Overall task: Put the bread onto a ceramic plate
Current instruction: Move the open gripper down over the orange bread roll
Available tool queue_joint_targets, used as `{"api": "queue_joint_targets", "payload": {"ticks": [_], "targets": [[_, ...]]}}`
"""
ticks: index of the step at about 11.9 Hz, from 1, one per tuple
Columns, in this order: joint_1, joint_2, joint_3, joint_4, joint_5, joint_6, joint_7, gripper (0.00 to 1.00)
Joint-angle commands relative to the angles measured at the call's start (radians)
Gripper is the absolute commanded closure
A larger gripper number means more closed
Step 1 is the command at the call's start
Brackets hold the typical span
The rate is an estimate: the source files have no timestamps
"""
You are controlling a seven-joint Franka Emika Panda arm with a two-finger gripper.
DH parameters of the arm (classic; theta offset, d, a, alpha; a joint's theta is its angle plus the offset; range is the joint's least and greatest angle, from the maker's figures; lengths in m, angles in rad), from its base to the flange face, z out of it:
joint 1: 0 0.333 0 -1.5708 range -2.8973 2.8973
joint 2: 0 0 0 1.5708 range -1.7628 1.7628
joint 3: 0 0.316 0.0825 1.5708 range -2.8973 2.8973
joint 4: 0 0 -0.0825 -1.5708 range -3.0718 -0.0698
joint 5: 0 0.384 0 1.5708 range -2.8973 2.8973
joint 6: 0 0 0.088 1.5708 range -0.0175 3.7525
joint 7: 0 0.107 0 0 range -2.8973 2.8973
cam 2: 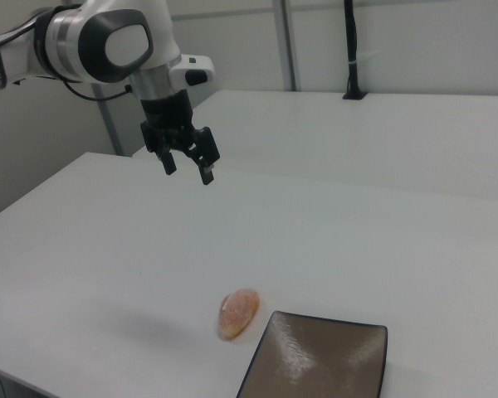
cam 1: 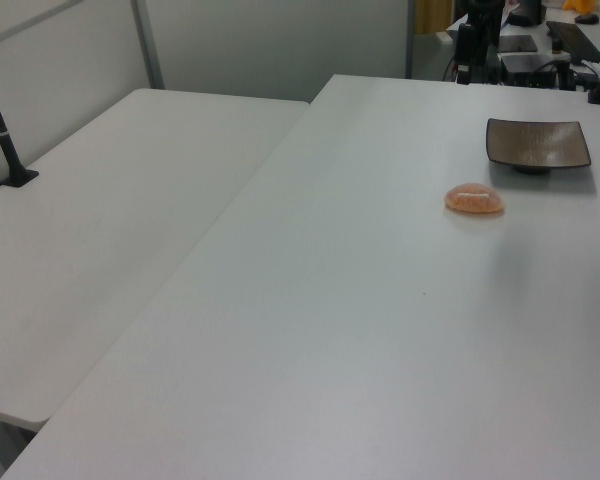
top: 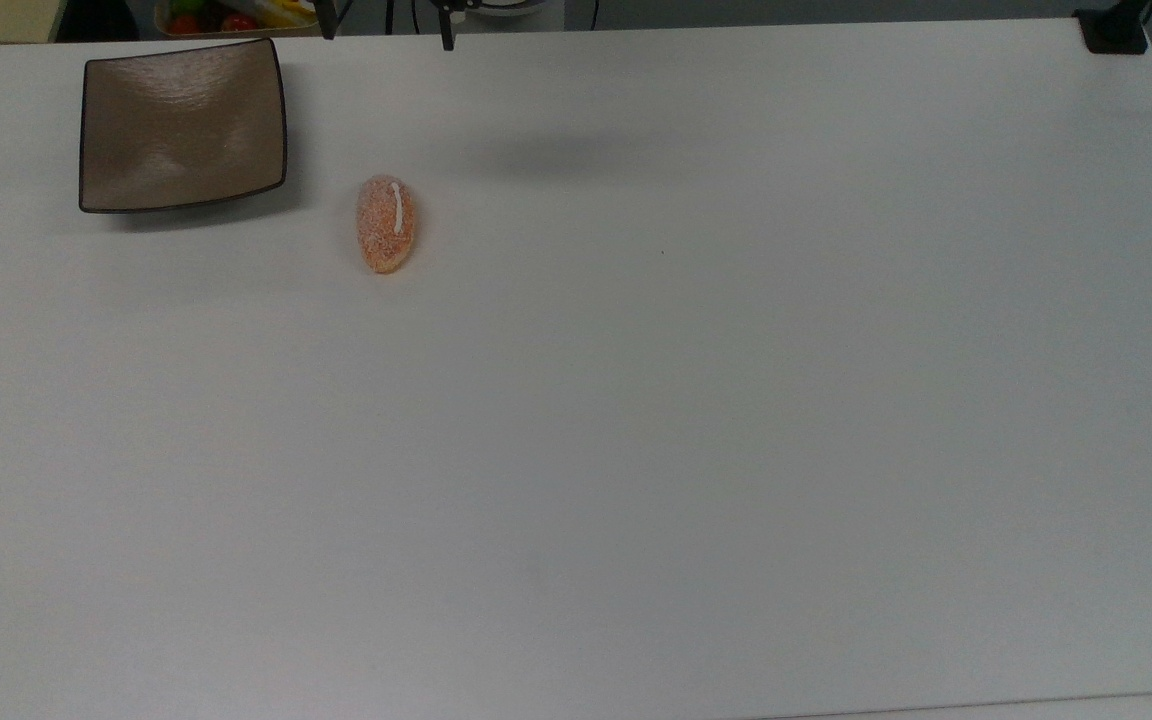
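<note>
Bread (top: 386, 224) on the white desk (top: 636, 400), just beside the ceramic plate (top: 182, 125), not on it.
End effector (cam 2: 186, 167) hangs high above, fingers parted and empty (right view crops the plate's near edge).

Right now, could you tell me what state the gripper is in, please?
Gripper: open, holding nothing, raised above the table.
</note>
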Motion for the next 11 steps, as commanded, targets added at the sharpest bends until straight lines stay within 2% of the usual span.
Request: {"api": "queue_joint_targets", "payload": {"ticks": [1, 8, 11], "targets": [[0.000, -0.005, -0.001, -0.005, 0.001, -0.016, -0.016, 0.00], [-0.002, 0.003, -0.001, -0.012, 0.001, -0.002, -0.010, 0.00], [0.003, -0.002, -0.001, -0.085, 0.001, 0.079, -0.005, 0.00]]}}
